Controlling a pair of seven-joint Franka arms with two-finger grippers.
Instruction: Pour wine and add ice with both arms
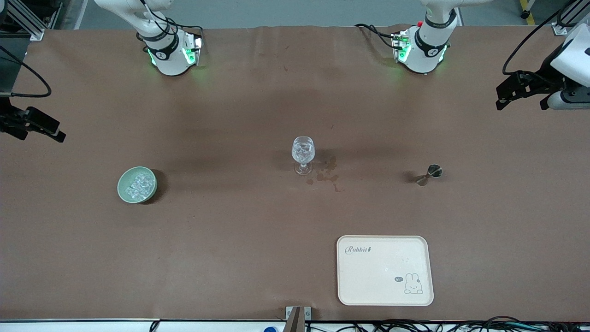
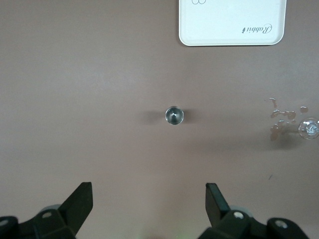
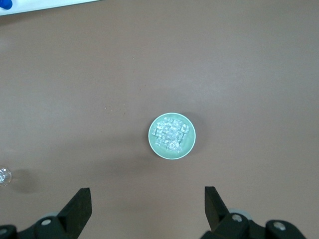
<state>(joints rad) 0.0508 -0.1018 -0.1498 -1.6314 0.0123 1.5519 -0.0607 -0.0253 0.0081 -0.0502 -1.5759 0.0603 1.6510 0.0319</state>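
The ice [image 1: 138, 184] is heaped in a pale green bowl [image 1: 121, 189] toward the right arm's end of the table. A clear stemmed glass [image 1: 303, 155] stands at mid-table, and a small metal jigger [image 1: 429, 174] stands toward the left arm's end. No wine is in view. My right gripper [image 3: 148, 194] hangs open high over bare table beside the bowl [image 3: 151, 143] and its ice [image 3: 171, 134]; it also shows at the front view's edge [image 1: 54, 131]. My left gripper [image 2: 149, 191] hangs open high beside the jigger [image 2: 174, 115], at the other edge [image 1: 502, 97]. Both are empty.
A cream tray [image 1: 385, 269] with a rabbit drawing lies near the table's front edge, nearer to the front camera than the jigger. Dark wet stains [image 1: 328, 174] mark the brown cloth beside the glass. The tray [image 2: 232, 22] and glass [image 2: 309, 128] also show in the left wrist view.
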